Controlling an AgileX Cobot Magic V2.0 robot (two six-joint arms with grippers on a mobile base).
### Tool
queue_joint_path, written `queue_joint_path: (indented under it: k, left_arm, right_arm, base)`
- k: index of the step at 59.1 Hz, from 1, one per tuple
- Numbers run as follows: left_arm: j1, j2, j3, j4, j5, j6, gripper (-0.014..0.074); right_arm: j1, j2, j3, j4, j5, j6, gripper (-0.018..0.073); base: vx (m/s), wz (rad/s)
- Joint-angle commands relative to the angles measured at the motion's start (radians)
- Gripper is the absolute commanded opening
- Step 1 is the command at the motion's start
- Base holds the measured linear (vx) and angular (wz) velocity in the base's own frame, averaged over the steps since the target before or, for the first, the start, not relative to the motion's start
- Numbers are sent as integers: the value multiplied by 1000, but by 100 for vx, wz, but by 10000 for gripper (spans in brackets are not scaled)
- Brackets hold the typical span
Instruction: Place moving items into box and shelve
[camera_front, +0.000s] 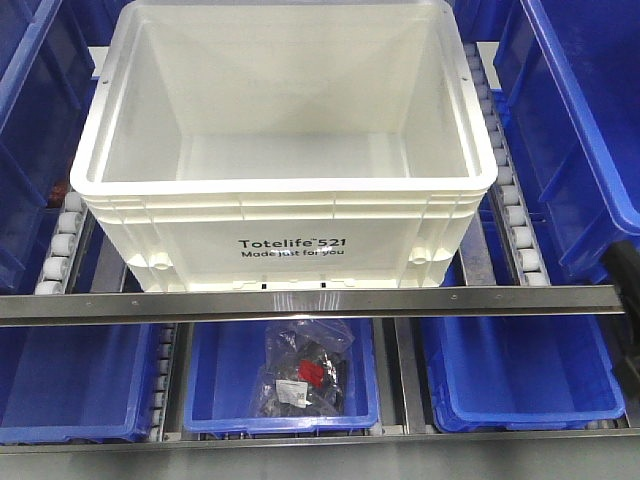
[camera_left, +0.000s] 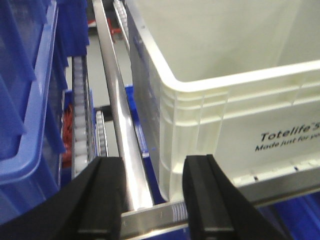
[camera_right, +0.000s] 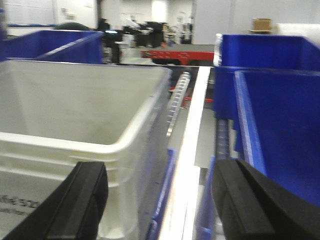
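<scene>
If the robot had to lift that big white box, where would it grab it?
Probably by the ribbed rim at its two short ends, one gripper per side. The box is too wide for one open gripper, but the rim juts out like a ledge. The left gripper and right gripper already flank its front corners.

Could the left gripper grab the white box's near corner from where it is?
Probably yes. The left gripper is open, with the box corner just ahead and right of it. Only the metal rail lies below; nothing blocks the rim.
</scene>
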Motion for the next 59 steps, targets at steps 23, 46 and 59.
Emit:
queue_joint_path:
  k: [23, 46, 59]
  left_arm:
    - [-4, 10, 4, -6, -150, -37, 398]
    - [-4, 10, 4, -5, -144, -37, 47]
    - [-4, 10, 4, -6, -141, -37, -24]
  right_arm:
    - [1, 46, -33, 99, 19, -8, 490]
    - [1, 46, -33, 103, 19, -72, 80]
    - [1, 46, -33, 108, 63, -67, -17]
  base:
    - [0, 0]
    - [0, 0]
    - [0, 0]
